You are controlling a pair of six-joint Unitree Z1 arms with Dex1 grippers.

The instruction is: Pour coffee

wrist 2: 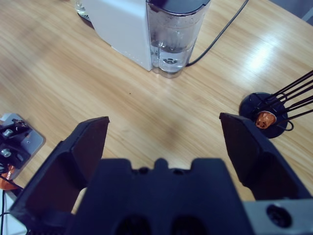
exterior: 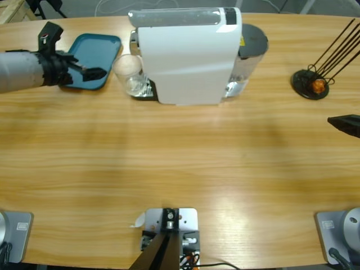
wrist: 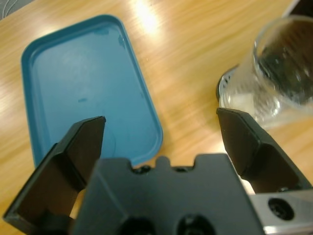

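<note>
A clear glass tumbler (exterior: 128,73) stands on the drip tray (wrist: 230,93) under the spout of the white coffee machine (exterior: 185,56). I see no coffee in the glass (wrist: 283,68); it looks clear. My left gripper (exterior: 94,72) comes in from the left edge and hovers open over the near end of a teal tray (exterior: 95,48), just left of the glass. In the left wrist view its jaws (wrist: 159,120) are spread wide with nothing between them. My right gripper (exterior: 344,124) shows only as a black tip at the right edge and is open (wrist 2: 164,122) above bare table.
The machine's water tank (wrist 2: 173,34) faces the right arm, with a black cable trailing behind it. A black wire capsule holder (exterior: 311,84) with a small orange capsule (exterior: 319,85) stands at the back right. Bare wooden tabletop (exterior: 180,163) spans the middle and front.
</note>
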